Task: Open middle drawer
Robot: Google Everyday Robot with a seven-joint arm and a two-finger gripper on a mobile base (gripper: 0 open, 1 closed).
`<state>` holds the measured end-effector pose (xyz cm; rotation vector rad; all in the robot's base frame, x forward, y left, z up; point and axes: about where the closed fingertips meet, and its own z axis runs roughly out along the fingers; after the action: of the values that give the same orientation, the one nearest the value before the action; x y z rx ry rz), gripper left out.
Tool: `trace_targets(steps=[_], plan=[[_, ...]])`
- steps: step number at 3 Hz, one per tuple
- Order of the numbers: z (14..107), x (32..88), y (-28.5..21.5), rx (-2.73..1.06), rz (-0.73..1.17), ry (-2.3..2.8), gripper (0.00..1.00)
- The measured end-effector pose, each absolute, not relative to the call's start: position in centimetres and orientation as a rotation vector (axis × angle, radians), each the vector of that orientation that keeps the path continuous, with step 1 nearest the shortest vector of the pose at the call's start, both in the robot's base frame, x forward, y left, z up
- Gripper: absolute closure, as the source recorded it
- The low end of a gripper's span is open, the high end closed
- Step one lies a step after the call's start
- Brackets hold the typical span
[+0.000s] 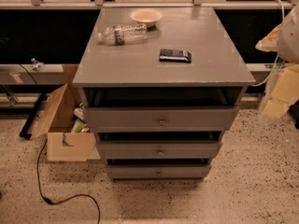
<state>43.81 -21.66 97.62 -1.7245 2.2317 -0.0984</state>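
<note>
Cabinet top is finished in smooth matt gray paint over wood. Middle drawer, below the cabinet top, is painted the same matt gray; its round knob looks like dull metal. Bottle on the cabinet top is clear glossy plastic. Box left of the cabinet is plain brown cardboard. Floor is speckled and stone-like. Gripper, right of the cabinet, is seen as pale yellowish plastic.

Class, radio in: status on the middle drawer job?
Gripper at right edge, away from cabinet. Middle drawer knob untouched. Cardboard box sits left, beside drawers.
</note>
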Motion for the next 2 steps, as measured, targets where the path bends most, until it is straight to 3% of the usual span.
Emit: trace_targets(steps=[2], plan=[[97.69,43.98,-21.77,-1.702,-0.079,2.207,0.0]])
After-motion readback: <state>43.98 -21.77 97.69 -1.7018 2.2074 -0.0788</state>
